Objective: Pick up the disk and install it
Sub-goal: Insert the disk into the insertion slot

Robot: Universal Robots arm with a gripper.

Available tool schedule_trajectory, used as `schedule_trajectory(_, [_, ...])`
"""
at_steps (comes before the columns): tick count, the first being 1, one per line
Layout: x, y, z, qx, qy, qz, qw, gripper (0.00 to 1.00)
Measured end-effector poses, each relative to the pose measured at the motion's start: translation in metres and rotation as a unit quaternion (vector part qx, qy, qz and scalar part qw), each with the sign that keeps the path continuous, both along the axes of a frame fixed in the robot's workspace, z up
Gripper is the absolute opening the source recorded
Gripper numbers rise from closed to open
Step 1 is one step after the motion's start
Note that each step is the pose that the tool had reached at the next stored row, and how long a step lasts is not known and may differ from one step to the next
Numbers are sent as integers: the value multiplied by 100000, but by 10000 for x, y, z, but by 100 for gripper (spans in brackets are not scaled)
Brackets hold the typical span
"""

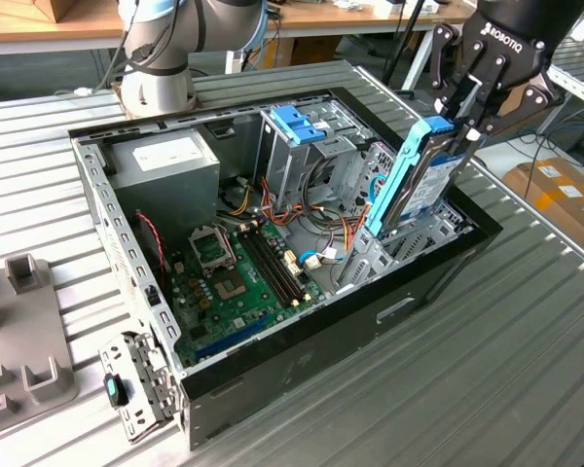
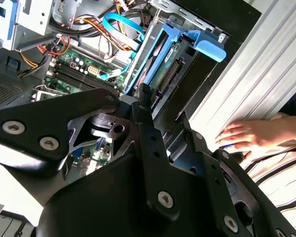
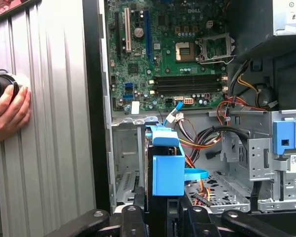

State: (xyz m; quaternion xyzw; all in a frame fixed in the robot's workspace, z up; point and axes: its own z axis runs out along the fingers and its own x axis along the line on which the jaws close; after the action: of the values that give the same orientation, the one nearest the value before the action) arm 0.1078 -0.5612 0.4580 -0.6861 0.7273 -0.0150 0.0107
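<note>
An open desktop computer case (image 1: 273, 379) lies on its side on a ribbed metal table (image 1: 526, 370). Inside it, a green motherboard (image 1: 234, 282) covers the floor. A grey power supply (image 1: 165, 170) with a white sticker sits in the corner nearest the arm's base (image 1: 161, 58). Beside the power supply stands a grey drive cage (image 1: 282, 161) topped by a bright blue latch (image 1: 297, 125), and bundles of red, yellow, orange and blue cables (image 1: 321, 238) run between the cage and the board. At the end of the case on the exterior view's right is a grey metal bay (image 1: 389, 255).

The disk (image 1: 419, 185) stands in that bay, tilted. Its lower end is down among the bay's metal walls and its upper end rises above the case's rim. Its blue side rails face outward, and its label side is partly visible between them.

The black gripper (image 1: 464, 122) comes down from above and is clamped on the disk's upper end, one finger on each flat face, with only the disk's thickness between them. In both wrist views the blue rail (image 3: 165, 170) sits straight ahead of the fingers, with the motherboard beyond it.

A person's hand (image 3: 10, 108) rests on the table just outside the case wall, curled around a small black round object (image 3: 0, 85). On the exterior view's left, well apart from the case, a grey moulded fixture (image 1: 24, 321) lies on the table
</note>
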Motion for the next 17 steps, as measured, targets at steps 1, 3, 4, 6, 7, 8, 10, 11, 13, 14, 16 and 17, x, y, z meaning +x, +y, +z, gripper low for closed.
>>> schedule_trajectory(1, [0, 0, -12, -4, 0, -1, 100000, 35])
schedule_trajectory(3, [0, 0, -38, -7, -2, -3, 100000, 35])
schedule_trajectory(4, [1, 0, -49, -9, -1, -1, 100000, 35])
schedule_trajectory(6, [1, 0, -72, -7, 0, -1, 100000, 35])
schedule_trajectory(7, [1, 0, -101, -2, 1, -1, 100000, 35])
schedule_trajectory(8, [2, 0, -118, -3, 0, -2, 100000, 35])
schedule_trajectory(10, [2, -1, -159, -3, 0, -1, 100000, 35])
schedule_trajectory(11, [2, 0, -178, -8, -2, -1, 100000, 35])
schedule_trajectory(13, [2, 0, -237, -1, -1, 0, 100000, 35])
schedule_trajectory(14, [2, 0, -253, -1, -1, -2, 100000, 35])
schedule_trajectory(16, [3, 0, -310, -5, -1, -1, 100000, 35])
schedule_trajectory(17, [3, 0, -328, -2, -2, -2, 100000, 35])
